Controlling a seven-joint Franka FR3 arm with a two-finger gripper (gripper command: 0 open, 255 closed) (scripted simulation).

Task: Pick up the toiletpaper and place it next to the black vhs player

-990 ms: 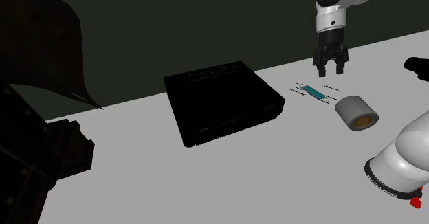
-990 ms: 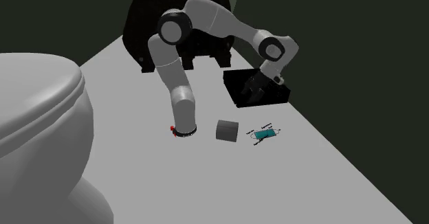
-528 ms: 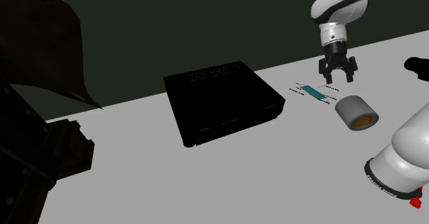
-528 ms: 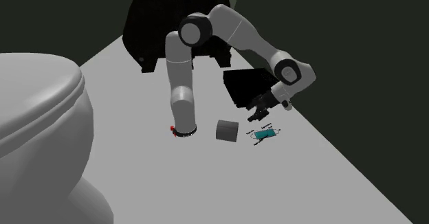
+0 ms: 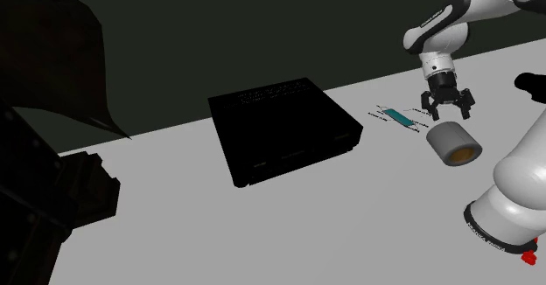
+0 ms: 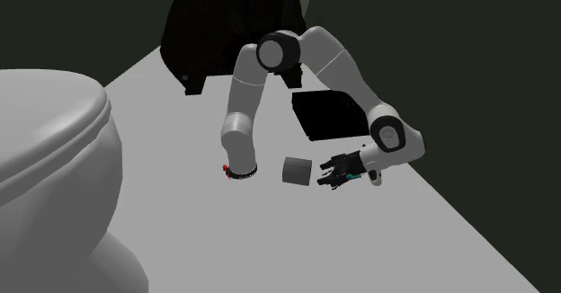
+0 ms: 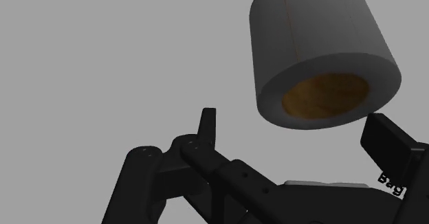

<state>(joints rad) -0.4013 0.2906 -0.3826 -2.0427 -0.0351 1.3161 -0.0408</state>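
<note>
Your black gripper (image 5: 450, 111) hangs low over the grey floor (image 5: 262, 231). Its two fingers (image 7: 207, 124) are spread wide and clasp nothing.

The toilet paper roll (image 5: 453, 143) lies on its side on the floor, just beside the gripper, and neither finger touches it. The roll is drawn grey, with a yellow-brown cardboard core (image 7: 323, 95). In the wrist view the core's open end faces the hand camera, and the roll sits just past the fingertips, closer to one finger than the other. In the shoulder view the gripper is just behind the roll, on its far side. In the second exterior view it is just to the roll's right, with a narrow gap between them.

A small teal packet (image 5: 400, 117) lies flat on the floor just beside the gripper, toward the shoulder view's left.

The VHS player (image 5: 284, 128), a flat black box, rests on the floor well apart from the roll, farther toward the shoulder view's left. The packet lies between the player and the roll.

The white arm (image 6: 310, 53) arches over from its base (image 6: 239, 161), which stands near the roll on the side away from the gripper. A small red mark (image 6: 225, 168) shows at the foot of the base.

A large pale toilet (image 6: 54, 156) takes up the second exterior view's left. Dark furniture (image 6: 229, 22) stands at the back, behind the arm.
</note>
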